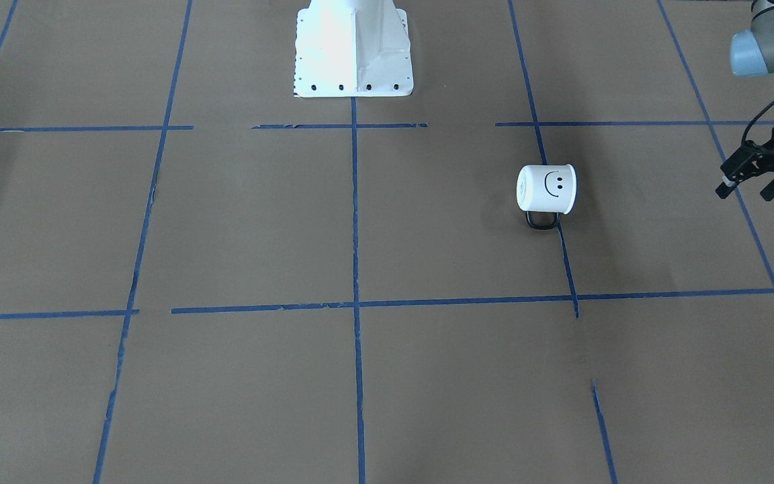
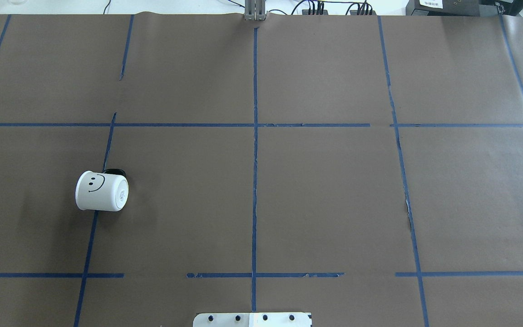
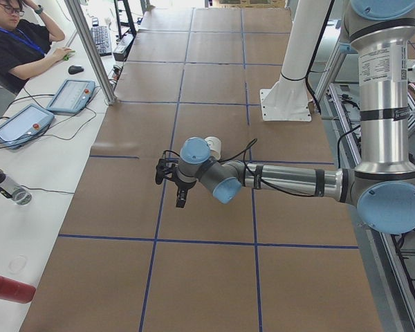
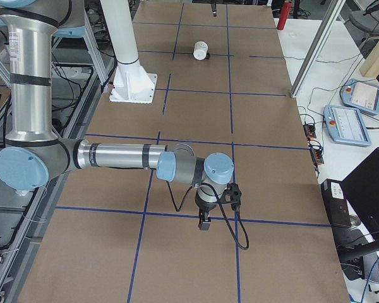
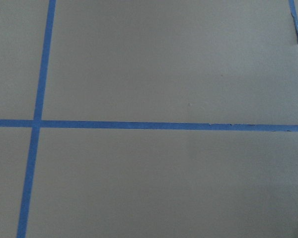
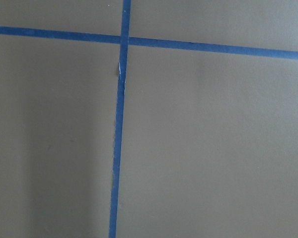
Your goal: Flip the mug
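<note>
Small white enamel mug w/ black smiley (image 1: 547, 189) lies sideways; we judge it light, stiff, slick, so grip the rim wall. Left gripper (image 1: 751, 187) jaws spread; right gripper (image 4: 204, 224): can't tell.

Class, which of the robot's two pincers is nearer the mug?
The left pincer, open on the mug's side of the table. The right pincer hangs over the opposite end.

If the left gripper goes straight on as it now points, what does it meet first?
Most likely the paper-covered table: the left gripper points down, its wrist view shows only paper and blue tape; the mug lies aside.
</note>
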`<state>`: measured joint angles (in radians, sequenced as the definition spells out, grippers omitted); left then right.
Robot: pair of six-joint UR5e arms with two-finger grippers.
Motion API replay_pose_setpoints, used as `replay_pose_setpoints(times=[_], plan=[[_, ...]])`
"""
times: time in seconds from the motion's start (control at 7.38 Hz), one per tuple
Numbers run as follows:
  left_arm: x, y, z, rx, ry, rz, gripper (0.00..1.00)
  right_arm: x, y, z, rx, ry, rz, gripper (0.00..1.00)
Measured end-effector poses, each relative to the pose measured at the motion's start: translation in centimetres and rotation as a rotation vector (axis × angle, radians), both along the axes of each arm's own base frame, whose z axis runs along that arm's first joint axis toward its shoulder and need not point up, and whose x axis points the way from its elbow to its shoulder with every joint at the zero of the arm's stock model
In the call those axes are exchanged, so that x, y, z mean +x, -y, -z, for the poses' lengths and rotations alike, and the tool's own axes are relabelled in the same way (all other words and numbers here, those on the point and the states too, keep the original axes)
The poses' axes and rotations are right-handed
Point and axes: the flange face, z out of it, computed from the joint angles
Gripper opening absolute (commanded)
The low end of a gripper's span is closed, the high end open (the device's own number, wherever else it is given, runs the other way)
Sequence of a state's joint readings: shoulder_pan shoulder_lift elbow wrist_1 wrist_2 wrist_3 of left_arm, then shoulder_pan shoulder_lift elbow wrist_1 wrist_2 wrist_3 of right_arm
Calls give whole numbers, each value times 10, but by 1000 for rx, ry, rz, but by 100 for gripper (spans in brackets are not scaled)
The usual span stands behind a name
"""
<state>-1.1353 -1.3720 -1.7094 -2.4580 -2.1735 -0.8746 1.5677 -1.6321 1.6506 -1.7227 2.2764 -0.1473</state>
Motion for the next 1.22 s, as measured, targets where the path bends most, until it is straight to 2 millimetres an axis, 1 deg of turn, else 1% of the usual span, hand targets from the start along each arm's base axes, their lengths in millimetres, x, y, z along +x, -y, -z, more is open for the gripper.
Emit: replay_pose_setpoints(times=[0.14,0.27,0.41,0.68,0.81,0.95,1.08,1.22], plan=[[15,-19,-5,4,-25,25,100,0,0,0,0,0,0,100],[26,-39,-8,8,-60,43,100,0,0,0,0,0,0,100],[38,-55,-5,12,-117,46,100,0,0,0,0,0,0,100],[61,-79,14,20,-270,26,100,0,0,0,0,0,0,100],[70,-89,24,32,-347,9,100,0,0,0,0,0,0,100],[74,-97,30,66,-420,-12,100,0,0,0,0,0,0,100],[77,-100,30,113,-485,-29,100,0,0,0,0,0,0,100],[84,-95,25,149,-531,-39,100,0,0,0,0,0,0,100]])
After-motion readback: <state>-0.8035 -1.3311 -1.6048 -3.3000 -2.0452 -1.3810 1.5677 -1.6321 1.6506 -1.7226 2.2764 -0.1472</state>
